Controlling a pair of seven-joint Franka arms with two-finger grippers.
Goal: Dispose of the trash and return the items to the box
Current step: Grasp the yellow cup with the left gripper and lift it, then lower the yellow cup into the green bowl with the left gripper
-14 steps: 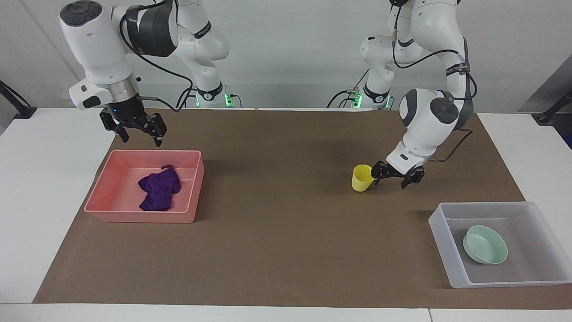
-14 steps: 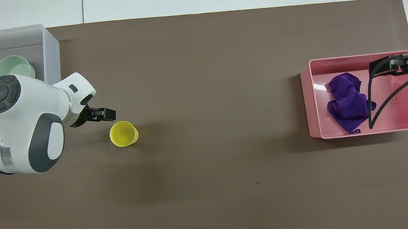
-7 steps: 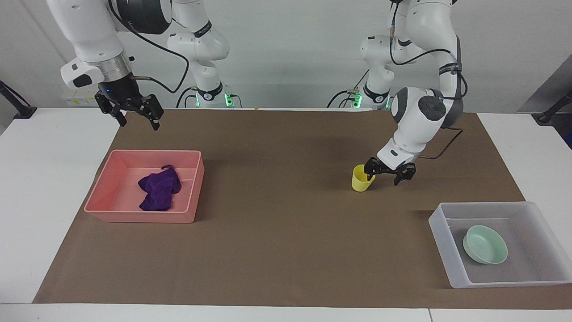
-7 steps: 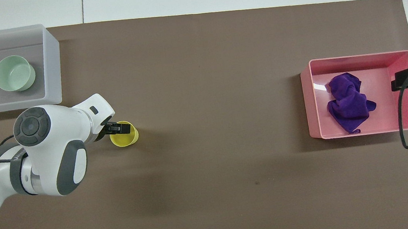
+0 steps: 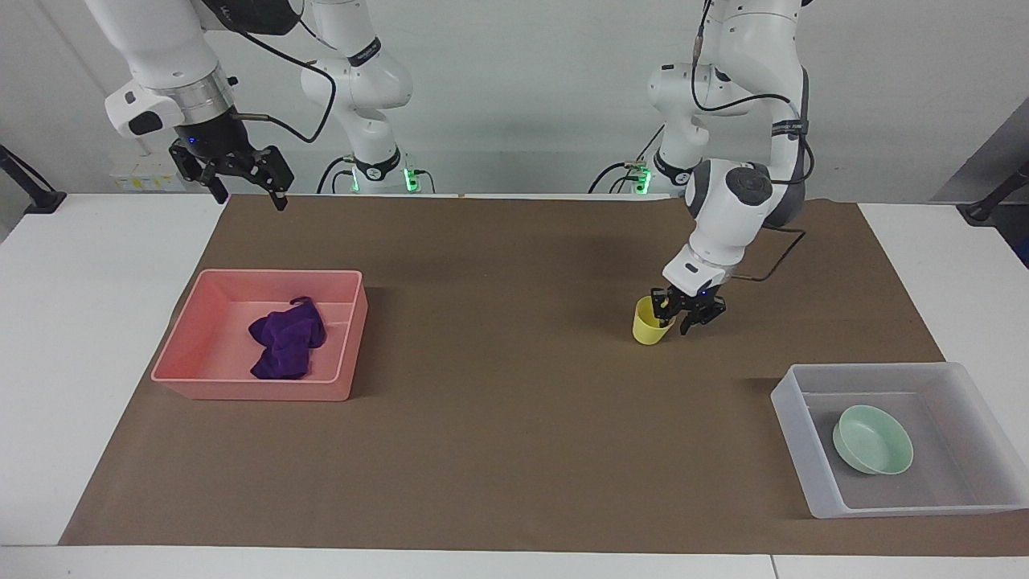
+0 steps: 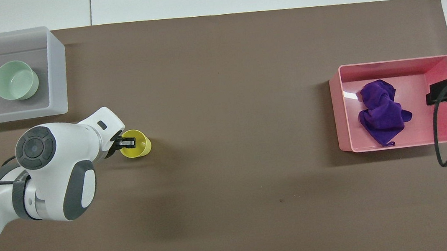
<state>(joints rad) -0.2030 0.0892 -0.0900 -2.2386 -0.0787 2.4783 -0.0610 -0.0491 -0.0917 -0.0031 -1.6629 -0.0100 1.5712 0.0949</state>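
The yellow cup (image 5: 647, 328) (image 6: 140, 145) stands upright on the brown mat, at the left arm's end of the table. My left gripper (image 5: 674, 315) (image 6: 126, 143) is down at the cup and closing on its rim, one finger inside and one outside. The mint-green bowl (image 5: 874, 438) (image 6: 15, 79) lies in the translucent box (image 5: 796, 426) (image 6: 56, 68). The purple cloth (image 5: 285, 346) (image 6: 380, 114) lies crumpled in the pink bin (image 5: 241, 388) (image 6: 339, 108). My right gripper (image 5: 249, 197) (image 6: 440, 92) hangs open and empty, high over the pink bin's end.
A brown mat (image 5: 498, 450) covers most of the white table. The box sits at the mat's corner farthest from the robots at the left arm's end. The right arm's black cable (image 6: 440, 147) loops over the pink bin's edge.
My left gripper moved onto the cup's rim and began closing on it. The right gripper rose away from the pink bin, staying open.
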